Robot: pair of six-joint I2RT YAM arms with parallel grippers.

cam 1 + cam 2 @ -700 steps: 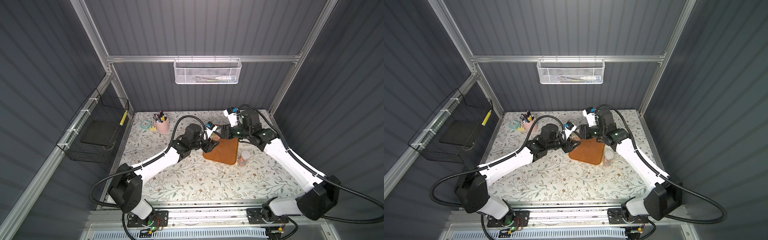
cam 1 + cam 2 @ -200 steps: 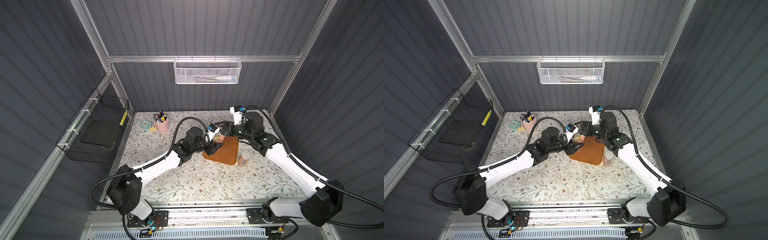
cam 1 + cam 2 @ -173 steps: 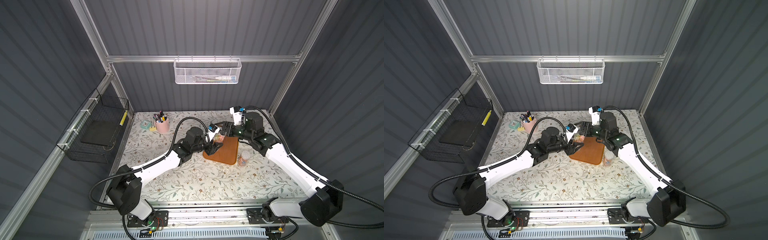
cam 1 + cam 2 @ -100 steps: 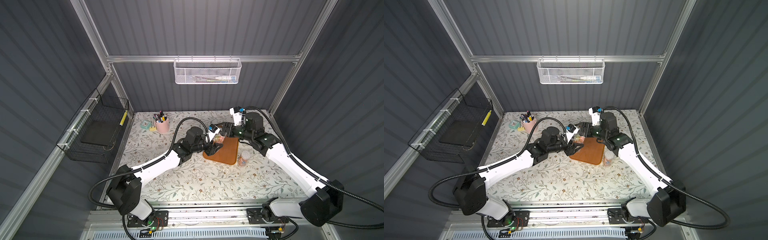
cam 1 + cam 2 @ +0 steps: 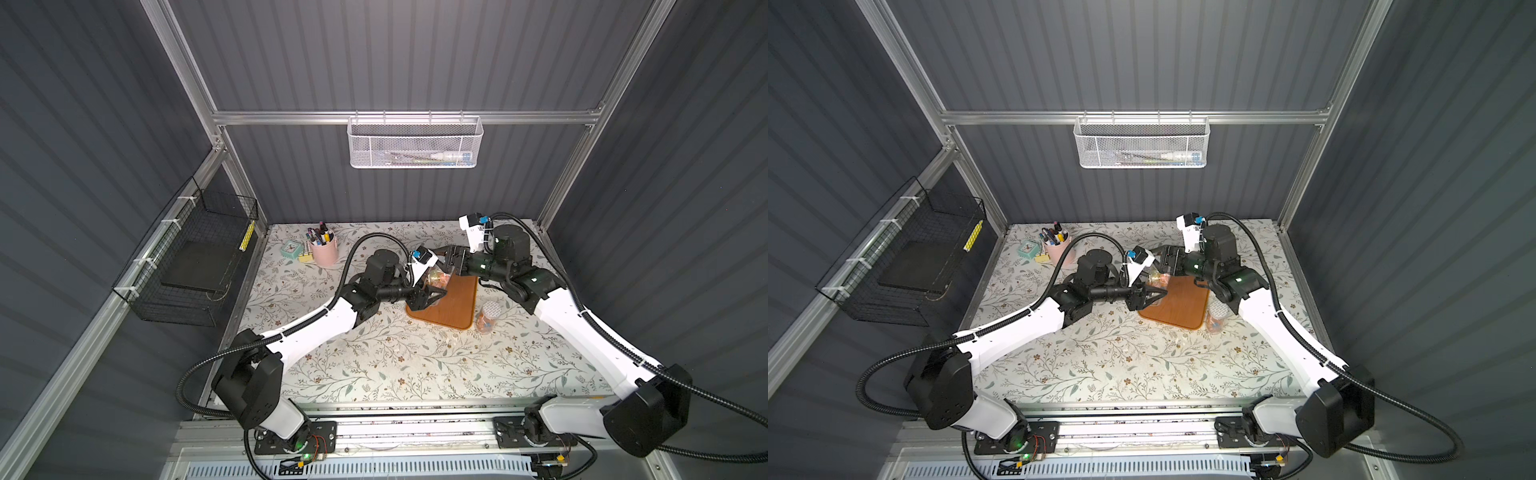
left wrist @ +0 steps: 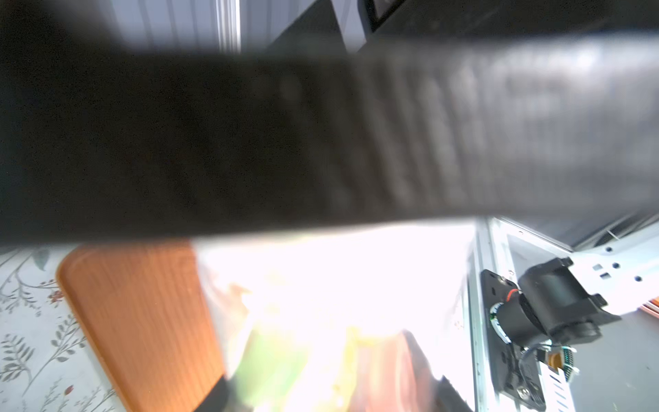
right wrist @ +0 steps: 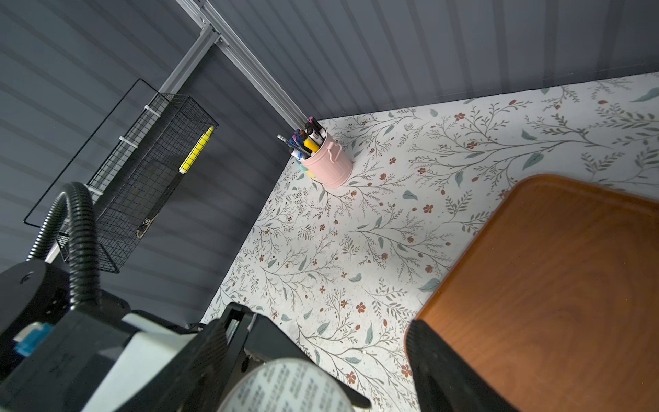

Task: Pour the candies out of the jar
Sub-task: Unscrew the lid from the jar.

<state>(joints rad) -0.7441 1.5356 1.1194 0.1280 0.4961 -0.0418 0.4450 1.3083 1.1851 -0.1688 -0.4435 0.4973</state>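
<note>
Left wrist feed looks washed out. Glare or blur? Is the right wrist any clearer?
Left wrist: both; a blurred dark band crosses the upper half, white glare blows out the jar, but the wooden tray, table cover and arm base read. Right wrist: sharp on the tray and pink pen cup; the near jar lid is soft.

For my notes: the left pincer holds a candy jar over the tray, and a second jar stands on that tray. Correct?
No. The second jar stands beside the tray, on the table cover; both top views show it. The left pincer does hold the candy jar.
</note>
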